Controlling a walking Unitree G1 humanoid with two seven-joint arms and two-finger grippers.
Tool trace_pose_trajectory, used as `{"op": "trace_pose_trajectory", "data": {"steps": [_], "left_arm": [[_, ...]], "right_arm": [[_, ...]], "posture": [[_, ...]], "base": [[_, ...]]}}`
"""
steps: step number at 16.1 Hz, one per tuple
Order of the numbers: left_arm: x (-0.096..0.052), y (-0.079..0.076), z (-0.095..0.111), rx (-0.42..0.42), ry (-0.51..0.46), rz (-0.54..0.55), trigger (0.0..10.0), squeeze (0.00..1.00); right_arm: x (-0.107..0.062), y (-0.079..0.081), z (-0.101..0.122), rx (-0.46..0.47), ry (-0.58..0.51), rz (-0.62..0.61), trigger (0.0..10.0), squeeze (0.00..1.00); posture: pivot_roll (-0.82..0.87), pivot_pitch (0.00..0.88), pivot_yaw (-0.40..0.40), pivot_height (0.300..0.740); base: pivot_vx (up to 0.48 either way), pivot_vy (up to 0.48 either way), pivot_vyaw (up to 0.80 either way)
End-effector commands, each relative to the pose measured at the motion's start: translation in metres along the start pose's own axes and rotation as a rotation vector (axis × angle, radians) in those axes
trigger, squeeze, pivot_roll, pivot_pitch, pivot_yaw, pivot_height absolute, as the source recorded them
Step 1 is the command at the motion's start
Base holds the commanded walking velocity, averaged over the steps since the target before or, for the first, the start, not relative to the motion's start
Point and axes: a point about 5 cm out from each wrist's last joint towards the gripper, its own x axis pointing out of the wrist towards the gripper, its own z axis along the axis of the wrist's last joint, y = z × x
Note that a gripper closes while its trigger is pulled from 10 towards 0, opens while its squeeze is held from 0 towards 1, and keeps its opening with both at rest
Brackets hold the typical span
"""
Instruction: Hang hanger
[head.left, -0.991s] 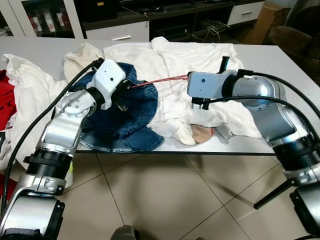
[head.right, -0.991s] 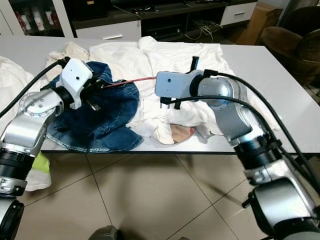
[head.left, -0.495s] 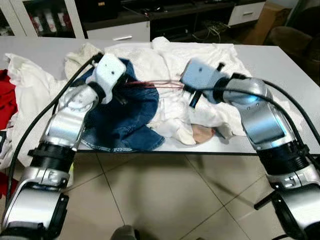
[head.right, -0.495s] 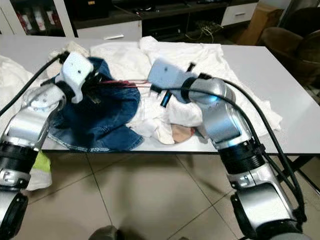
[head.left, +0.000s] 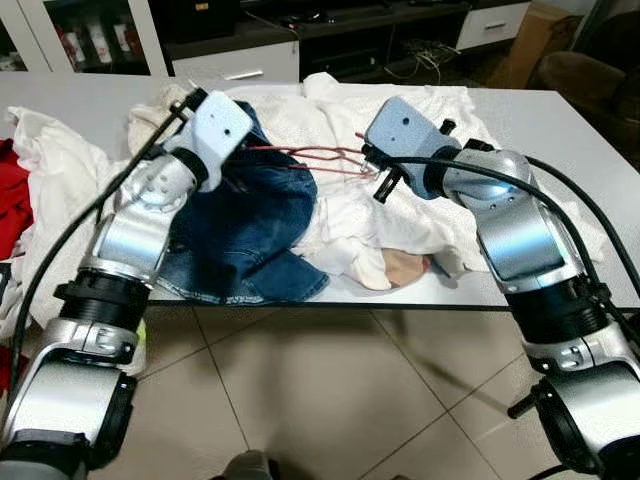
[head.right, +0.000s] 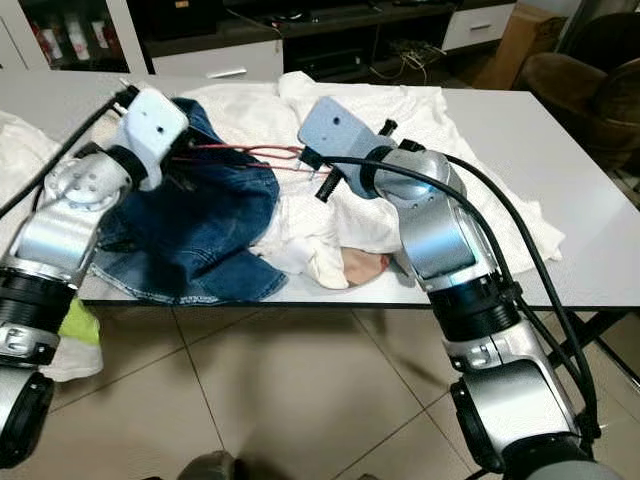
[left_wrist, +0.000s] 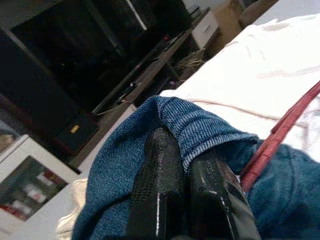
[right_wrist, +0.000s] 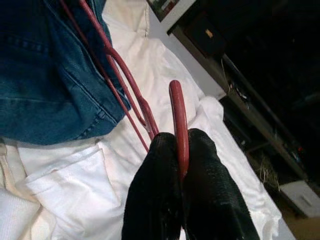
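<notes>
1. Both arms are up over a white bench (head.left: 560, 130) that's buried in laundry, with a tiled floor (head.left: 300, 400) below the near edge.
2. The left gripper (left_wrist: 187, 170) has its two black fingers (left_wrist: 157, 185) pressed together on a fold of a blue denim garment (head.left: 250, 230), pinching the hem right at its thick stitched edge.
3. The right gripper (right_wrist: 176, 150) is pinched onto a thin red hanger (head.left: 315, 158). In the right wrist view the hanger's hook end stands up between the fingertips (right_wrist: 152, 195), and its two wire arms run off from there across the denim.
4. From the head cameras the hanger is held above the clothes, roughly level, stretched between the two grippers. One end goes into the denim near the left gripper, the other sits at the right gripper.
5. The denim hangs a bit over the bench's near edge, on the robot's left side.
6. Crumpled white clothes (head.left: 400, 110) cover the middle and far part of the bench, and more white fabric (head.left: 55, 180) lies on the far left.
7. Something red (head.left: 10, 200) pokes in at the left edge, can't tell what it is.
8. Dark cabinets (head.left: 330, 30) run along behind the bench.
</notes>
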Motion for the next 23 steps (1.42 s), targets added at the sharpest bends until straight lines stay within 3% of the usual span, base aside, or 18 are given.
{"op": "trace_pose_trajectory", "data": {"steps": [1,5,7,10,12,13,17,20,23], "left_arm": [[0.003,0.001,0.003,0.032,0.003,0.001,10.0,0.00],[0.012,-0.006,0.019,-0.004,-0.045,-0.027,10.0,0.00],[0.012,-0.013,0.025,-0.044,-0.077,-0.073,10.0,0.00],[0.010,-0.014,0.018,-0.169,-0.058,-0.066,10.0,0.00],[0.009,-0.022,0.018,-0.282,-0.061,-0.068,10.0,0.00],[0.010,-0.030,0.019,-0.292,-0.063,-0.074,10.0,0.00],[0.013,-0.055,0.033,-0.239,-0.110,-0.133,10.0,0.00],[0.015,-0.055,0.037,-0.192,-0.110,-0.127,10.0,0.00],[0.017,-0.055,0.038,-0.175,-0.103,-0.106,10.0,0.00]], "right_arm": [[-0.004,0.000,0.005,-0.005,-0.023,0.006,10.0,0.00],[-0.001,0.004,0.007,0.013,-0.030,0.012,10.0,0.00],[0.001,-0.004,-0.005,0.037,0.014,-0.046,10.0,0.00],[0.001,-0.018,-0.031,0.029,0.107,-0.169,10.0,0.00],[0.001,-0.018,-0.035,0.041,0.113,-0.217,10.0,0.00],[0.003,-0.019,-0.032,0.058,0.096,-0.236,10.0,0.00],[0.011,-0.009,-0.013,0.072,0.002,-0.189,10.0,0.00],[0.010,0.006,0.004,0.081,-0.071,-0.113,10.0,0.00],[0.011,0.016,0.016,0.163,-0.122,-0.082,10.0,0.00]], "posture": [[0.13,0.000,-0.008,0.740],[0.13,0.000,-0.004,0.740],[0.13,0.000,-0.002,0.740],[0.13,0.000,0.000,0.740],[0.14,0.000,-0.001,0.740],[0.14,0.000,-0.001,0.740],[0.14,0.000,-0.003,0.740],[0.14,0.000,-0.001,0.740],[0.13,0.000,0.003,0.740]], "base": [[0.000,0.000,0.00],[0.000,0.000,0.00],[0.000,0.000,0.00],[0.000,0.000,0.00],[0.000,0.000,0.00],[0.000,0.000,0.00],[0.000,0.000,0.00],[0.000,0.000,0.00],[0.000,0.000,0.00]]}}
